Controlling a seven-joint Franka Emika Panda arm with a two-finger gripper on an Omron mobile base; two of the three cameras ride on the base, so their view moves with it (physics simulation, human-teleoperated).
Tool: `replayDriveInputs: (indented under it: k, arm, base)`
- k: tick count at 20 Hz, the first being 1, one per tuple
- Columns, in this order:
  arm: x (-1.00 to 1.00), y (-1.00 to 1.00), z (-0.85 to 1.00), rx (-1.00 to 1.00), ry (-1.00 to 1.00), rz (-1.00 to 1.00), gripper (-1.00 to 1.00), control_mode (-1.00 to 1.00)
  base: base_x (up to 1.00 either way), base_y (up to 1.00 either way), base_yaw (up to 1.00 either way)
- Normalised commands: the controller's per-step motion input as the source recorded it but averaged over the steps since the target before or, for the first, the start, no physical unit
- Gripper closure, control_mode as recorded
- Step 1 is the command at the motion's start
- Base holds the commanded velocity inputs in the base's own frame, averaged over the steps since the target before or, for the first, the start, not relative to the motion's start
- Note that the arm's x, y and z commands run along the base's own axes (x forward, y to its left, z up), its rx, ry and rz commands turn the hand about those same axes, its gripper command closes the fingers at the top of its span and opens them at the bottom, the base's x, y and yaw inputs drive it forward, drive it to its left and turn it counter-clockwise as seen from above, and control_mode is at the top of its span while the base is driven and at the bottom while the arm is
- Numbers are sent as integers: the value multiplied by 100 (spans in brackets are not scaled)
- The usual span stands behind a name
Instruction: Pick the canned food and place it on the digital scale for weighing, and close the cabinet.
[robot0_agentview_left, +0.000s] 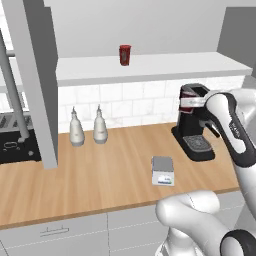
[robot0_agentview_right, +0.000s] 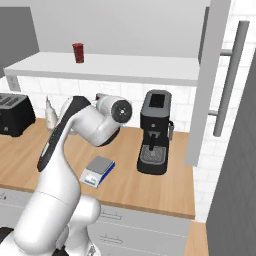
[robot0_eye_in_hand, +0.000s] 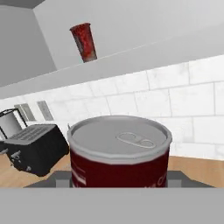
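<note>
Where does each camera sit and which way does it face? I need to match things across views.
Left base view: behind the arm's left, looking down at the digital scale; white arm at lower right.
Right base view: behind its right, same counter; arm at lower left.
Hand view: on the hand, looking along the pincer at the canned food.
Both base views share the scale, coffee machine and red cup.

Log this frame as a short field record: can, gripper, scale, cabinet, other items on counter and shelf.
canned food: held in the gripper, close in the hand view, pull-tab top up
gripper: shut on the canned food, in the air
digital scale: on the wooden counter, top plate bare
cabinet: doors open, shelf exposed
red cup: upright on the cabinet shelf
coffee machine: on the counter by the wall
two white bottles: by the tiled wall
toaster: on the counter
</note>
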Motion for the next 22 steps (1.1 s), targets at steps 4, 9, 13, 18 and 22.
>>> replayDriveInputs:
  k: [4,9,13,18,22]
  arm:
    - [0,0,-80,11,0,17,100,-100]
    - [4,-5,-67,7,0,17,100,-100]
    - [0,-4,-71,0,-2,12,100,-100]
    - [2,6,-61,-1,0,1,100,-100]
    - [1,18,-52,-8,-2,-2,100,-100]
  base:
    - [0,0,0]
    - [0,0,0]
    - [0,0,0]
    - [0,0,0]
    - [0,0,0]
